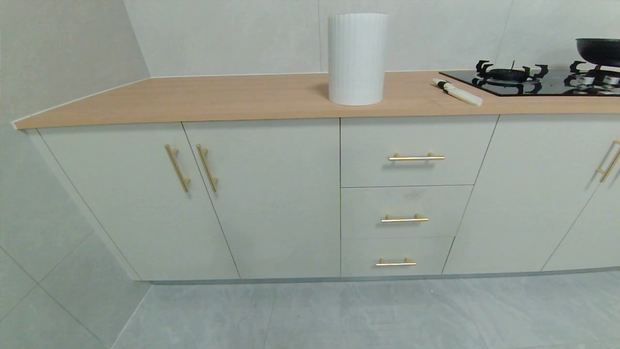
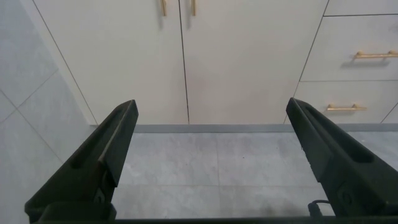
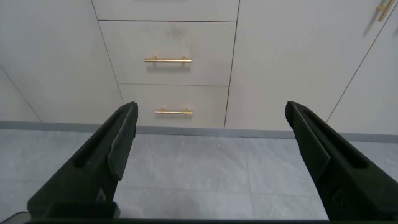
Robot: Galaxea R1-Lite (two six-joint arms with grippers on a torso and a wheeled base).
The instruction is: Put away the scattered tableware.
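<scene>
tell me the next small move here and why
Probably raise the right end effector toward the white utensil lying on the countertop beside the hob. It and the left end effector are open, empty and low, facing the shut cabinet fronts, and that utensil, on the robot's right, looks like the only loose tableware.

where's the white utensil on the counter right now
In the head view the white utensil lies on the wooden countertop, right of centre, between the white ribbed canister and the black hob.
</scene>
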